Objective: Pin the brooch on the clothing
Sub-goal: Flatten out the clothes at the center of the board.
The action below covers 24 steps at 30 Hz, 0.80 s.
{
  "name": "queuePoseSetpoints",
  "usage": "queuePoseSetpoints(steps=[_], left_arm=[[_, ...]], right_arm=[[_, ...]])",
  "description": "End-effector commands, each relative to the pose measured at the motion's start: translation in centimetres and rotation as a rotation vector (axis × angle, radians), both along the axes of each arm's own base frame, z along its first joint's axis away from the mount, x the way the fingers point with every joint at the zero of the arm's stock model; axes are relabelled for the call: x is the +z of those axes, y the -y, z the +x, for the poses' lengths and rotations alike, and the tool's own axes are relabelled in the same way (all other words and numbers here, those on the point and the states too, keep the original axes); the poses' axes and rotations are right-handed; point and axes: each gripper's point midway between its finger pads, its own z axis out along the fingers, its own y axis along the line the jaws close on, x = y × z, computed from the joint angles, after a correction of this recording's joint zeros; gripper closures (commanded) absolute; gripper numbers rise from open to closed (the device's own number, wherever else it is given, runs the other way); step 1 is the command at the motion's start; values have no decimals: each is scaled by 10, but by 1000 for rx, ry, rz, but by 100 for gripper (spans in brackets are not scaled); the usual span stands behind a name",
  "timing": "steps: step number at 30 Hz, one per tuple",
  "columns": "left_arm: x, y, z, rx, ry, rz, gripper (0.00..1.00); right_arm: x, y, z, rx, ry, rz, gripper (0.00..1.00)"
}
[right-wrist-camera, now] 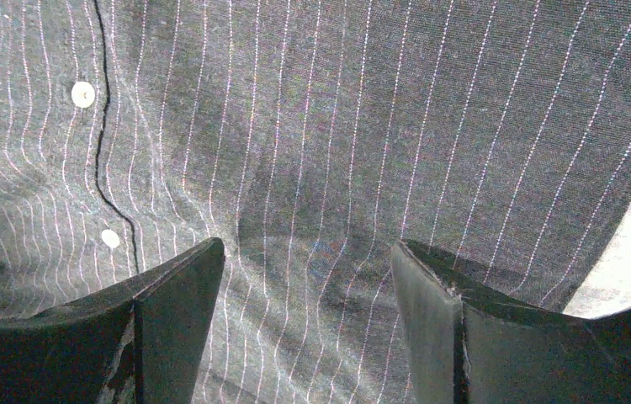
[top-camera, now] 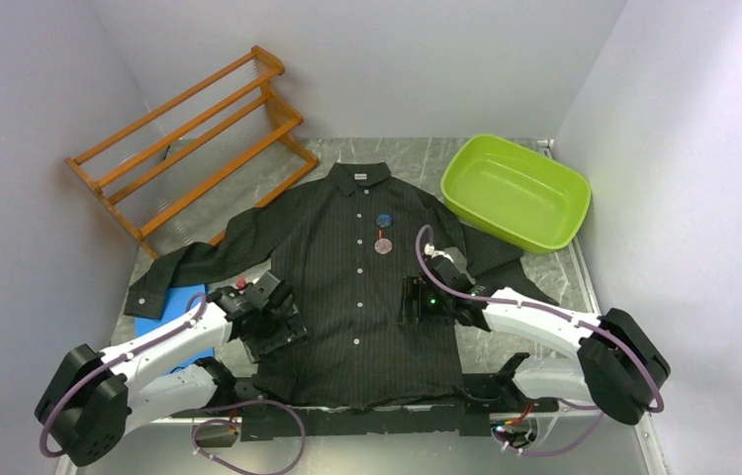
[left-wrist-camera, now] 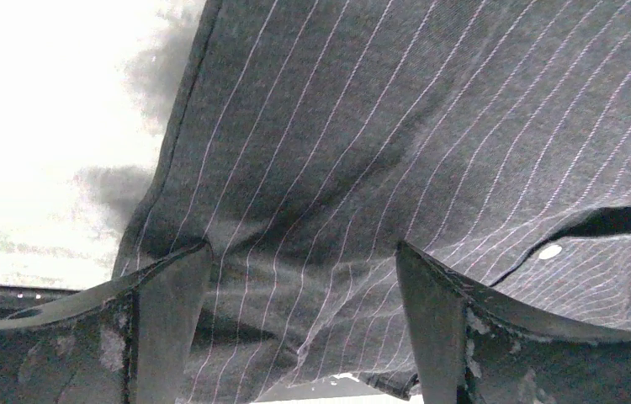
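Note:
The clothing point(top-camera: 347, 287), a black pinstriped shirt with white buttons, lies flat and face up on the table. On its chest sit a round blue brooch point(top-camera: 383, 220) and, just below it, a round reddish-brown brooch point(top-camera: 383, 244). My left gripper point(top-camera: 273, 325) rests open over the shirt's lower left side, with only striped cloth point(left-wrist-camera: 337, 151) between its fingers point(left-wrist-camera: 169, 311). My right gripper point(top-camera: 415, 302) stands open over the right front panel, near the button placket point(right-wrist-camera: 106, 168), with nothing held. Both grippers are below the brooches and apart from them.
A wooden slatted rack point(top-camera: 189, 139) leans at the back left. A lime-green basin point(top-camera: 517, 191) stands at the back right, next to the shirt's sleeve. A flat blue object point(top-camera: 164, 309) lies under the left arm. Grey walls close in on both sides.

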Motion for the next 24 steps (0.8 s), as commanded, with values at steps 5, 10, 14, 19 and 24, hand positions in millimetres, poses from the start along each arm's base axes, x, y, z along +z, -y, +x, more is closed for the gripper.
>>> queuePoseSetpoints(steps=[5,10,14,19,24], left_arm=[[-5,-30,-27,94,-74,157,11],[23,-34,-1,71,59,190,7],[44,-23,22,-12,188,146,5],[66,-2,45,-152,325,80,5],[96,24,71,-299,479,2,5]], right_arm=[[-31,41,-57,0,-197,-128,23],[-5,25,-35,36,-101,-85,21],[27,0,-15,95,12,27,19],[67,-24,8,136,164,164,2],[104,-50,28,191,255,350,0]])
